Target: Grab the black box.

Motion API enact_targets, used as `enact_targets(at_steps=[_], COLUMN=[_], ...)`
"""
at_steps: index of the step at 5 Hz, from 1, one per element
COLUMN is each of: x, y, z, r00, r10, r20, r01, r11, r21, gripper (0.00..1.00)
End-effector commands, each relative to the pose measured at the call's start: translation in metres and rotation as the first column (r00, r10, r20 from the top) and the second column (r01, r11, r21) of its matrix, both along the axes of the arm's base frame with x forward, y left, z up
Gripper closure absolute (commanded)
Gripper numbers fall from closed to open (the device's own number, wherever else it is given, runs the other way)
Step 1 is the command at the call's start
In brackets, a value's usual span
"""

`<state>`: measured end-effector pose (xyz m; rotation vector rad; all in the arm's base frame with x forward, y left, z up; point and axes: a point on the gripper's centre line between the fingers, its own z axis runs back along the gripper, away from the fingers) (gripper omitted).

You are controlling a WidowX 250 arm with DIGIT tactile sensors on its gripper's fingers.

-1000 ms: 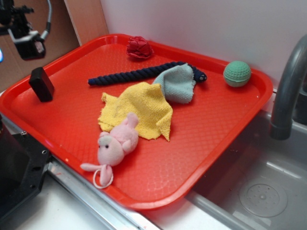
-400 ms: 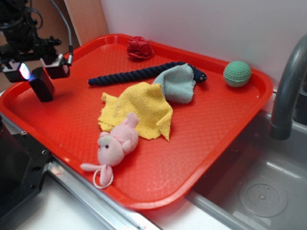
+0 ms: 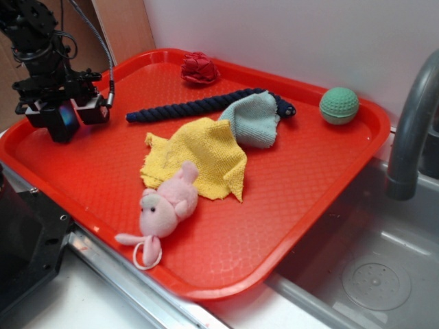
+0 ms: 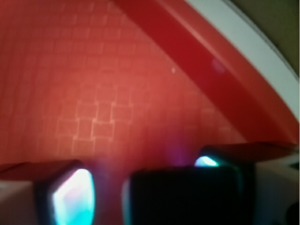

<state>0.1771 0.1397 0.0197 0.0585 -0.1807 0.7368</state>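
Straddling the black box [image 4: 180, 194] with spread fingers, the tool [image 3: 63, 116] hides it in the exterior view.

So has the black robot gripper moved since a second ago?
Yes. The gripper dropped from above the red tray's left corner onto the black box.

Black jointed arm [image 3: 34, 41], looping grey cable [image 3: 96, 38], black gripper [image 3: 63, 113].

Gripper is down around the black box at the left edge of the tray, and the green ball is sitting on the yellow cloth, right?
Not quite. The gripper is down around the black box near the left edge of the tray, but the green ball sits on the bare tray at the far right corner, apart from the yellow cloth. The exterior view shows it.
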Motion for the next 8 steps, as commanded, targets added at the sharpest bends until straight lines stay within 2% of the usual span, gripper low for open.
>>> enact_targets(at_steps=[1, 2, 3, 4, 5, 6, 7, 8], x=[-0.008, 0.000, -0.001, -0.006, -0.010, -0.011, -0.005, -0.001], y=[0.000, -0.032, -0.067, -0.101, -0.122, -0.139, -0.141, -0.129], z=[0.014, 0.064, 0.115, 0.158, 0.170, 0.190, 0.190, 0.182], r00=[0.999, 0.985, 0.952, 0.915, 0.878, 0.823, 0.803, 0.818], r10=[-0.036, -0.168, -0.285, -0.390, -0.470, -0.561, -0.586, -0.568], r20=[0.011, 0.047, 0.109, 0.105, 0.090, 0.089, 0.106, 0.095], r01=[0.036, 0.168, 0.290, 0.394, 0.475, 0.567, 0.594, 0.575], r11=[0.999, 0.986, 0.957, 0.918, 0.878, 0.821, 0.802, 0.813], r21=[0.022, 0.006, -0.033, -0.030, -0.047, -0.064, -0.066, -0.093], gripper=[1.00, 1.00, 1.00, 1.00, 1.00, 1.00, 1.00, 1.00])
